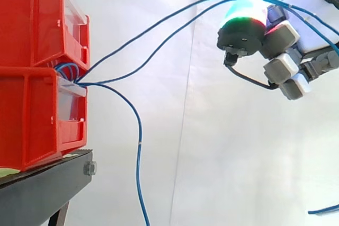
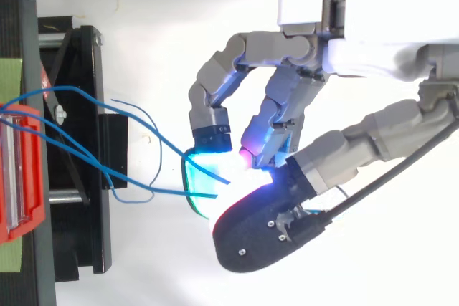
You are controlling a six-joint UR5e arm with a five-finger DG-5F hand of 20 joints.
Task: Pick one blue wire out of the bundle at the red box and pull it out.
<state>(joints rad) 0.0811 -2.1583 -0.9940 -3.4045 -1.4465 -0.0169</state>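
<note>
At the far left two red bins (image 1: 32, 78) sit stacked on a black stand (image 1: 47, 189), with a white curtain (image 1: 222, 146) behind everything. A bundle of blue wires (image 1: 71, 72) loops out of the gap between the bins, right at their front edge. One wire (image 1: 139, 146) falls away from it and hangs slack, down past the stand. A pair (image 1: 159, 30) climbs to the right in long, shallow curves, well clear of the bins, up to the hand (image 1: 307, 19) in the top right corner. From above, the same blue lines cross the stand and run in between the fingertips (image 2: 208, 166). The hand is clenched on them: its fingers are curled in, and a cyan-glowing pad is closed against the big dark thumb pad (image 2: 254, 231) with the wires nipped between. Whether both are truly caught I cannot tell. In the side view they pass over a green-and-red glowing pad and on across the hand.
</note>
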